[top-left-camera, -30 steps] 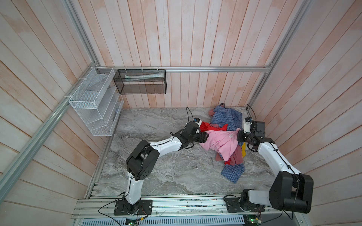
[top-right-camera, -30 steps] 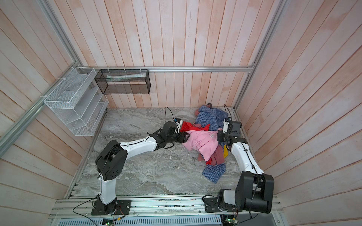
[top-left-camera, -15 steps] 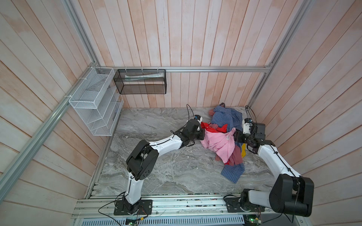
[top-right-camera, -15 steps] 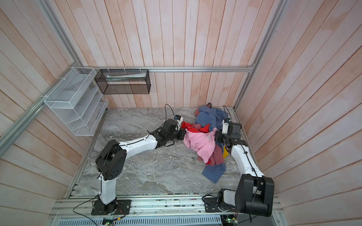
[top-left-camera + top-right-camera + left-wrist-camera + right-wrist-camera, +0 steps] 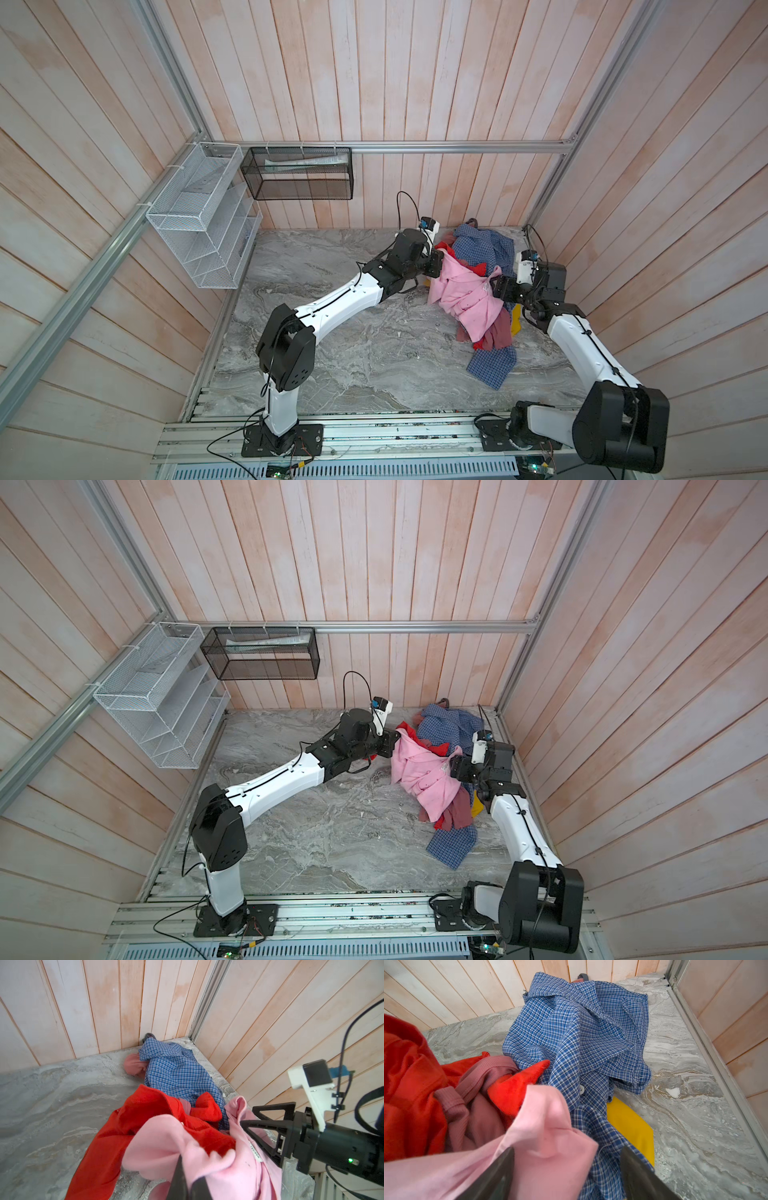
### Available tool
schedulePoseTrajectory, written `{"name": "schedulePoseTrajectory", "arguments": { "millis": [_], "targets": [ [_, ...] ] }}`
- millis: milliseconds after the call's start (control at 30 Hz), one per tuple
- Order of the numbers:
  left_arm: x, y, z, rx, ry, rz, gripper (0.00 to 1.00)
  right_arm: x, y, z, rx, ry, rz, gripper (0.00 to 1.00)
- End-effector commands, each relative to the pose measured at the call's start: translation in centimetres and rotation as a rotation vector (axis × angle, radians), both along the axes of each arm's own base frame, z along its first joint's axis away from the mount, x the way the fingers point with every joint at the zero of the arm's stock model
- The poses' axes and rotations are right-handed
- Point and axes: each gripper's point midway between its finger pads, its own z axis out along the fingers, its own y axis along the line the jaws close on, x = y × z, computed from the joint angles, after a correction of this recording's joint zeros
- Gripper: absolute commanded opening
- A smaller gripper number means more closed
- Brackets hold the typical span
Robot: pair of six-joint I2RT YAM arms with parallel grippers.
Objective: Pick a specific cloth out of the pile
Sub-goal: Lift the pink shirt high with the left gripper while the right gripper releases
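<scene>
- Since a second ago, the left tool (image 5: 436,266) has closed on the cloth (image 5: 465,297). The right tool (image 5: 496,286) has let the cloth go and opened.
- The cloth still lies on the pile between both tools.
- The cloth is light pink. It lies draped over the top of the pile (image 5: 496,332), at the far right part of the desk (image 5: 332,353), close to the corner of the walls.
- In the left wrist view the fingers of the left tool (image 5: 187,1176) stand together, and a fold of the pink fabric (image 5: 166,1142) is clamped between them.
- A small white label (image 5: 254,1152) shows on the cloth, just beside the right tool (image 5: 247,1114).
- In the right wrist view the jaws of the right tool (image 5: 566,1149) stand wide apart. A loose fold of the cloth (image 5: 539,1126) lies between them, but they do not press it.
- Under and around the cloth are a bright red garment (image 5: 145,1126), a blue-and-white checked shirt (image 5: 176,1072), a dusty mauve garment (image 5: 477,1105) and a piece of yellow fabric (image 5: 629,1126).
- One end of the checked shirt (image 5: 451,845) reaches out of the pile toward the front of the desk.
- On the walls, well apart from the pile, hang a white wire rack (image 5: 199,232) and a black mesh basket (image 5: 299,174).
</scene>
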Motion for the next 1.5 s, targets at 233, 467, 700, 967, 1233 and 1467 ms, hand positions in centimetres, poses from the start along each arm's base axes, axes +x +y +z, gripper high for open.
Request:
{"name": "schedulePoseTrajectory", "arguments": {
  "millis": [233, 467, 700, 967, 1233, 1467],
  "targets": [
    [-1.4, -0.8, 11.0, -0.069, -0.193, -0.054, 0.00, 0.4, -0.2, 0.1, 0.012, -0.008, -0.013, 0.88],
    [-1.9, 0.2, 14.5, -0.088, -0.240, -0.032, 0.00, 0.5, -0.6, 1.8, 0.000, -0.063, -0.040, 0.98],
    [-2.1, 0.2, 17.7, -0.101, -0.280, -0.042, 0.00, 0.6, -0.7, 1.8, 0.009, -0.079, -0.037, 0.98],
    [-2.5, 1.0, 21.4, -0.122, -0.346, -0.028, 0.00, -0.1, 0.5, 0.6, 0.055, -0.082, 0.013, 0.98],
    [-2.8, 2.2, 22.6, -0.100, -0.393, -0.002, 0.00, -0.4, 1.3, -0.6, 0.109, -0.066, 0.027, 0.98],
    [-3.7, 5.8, 27.0, -0.141, -0.514, 0.110, 0.00, -0.5, 2.0, 1.0, 0.117, -0.120, 0.071, 0.98]
  ]
}}
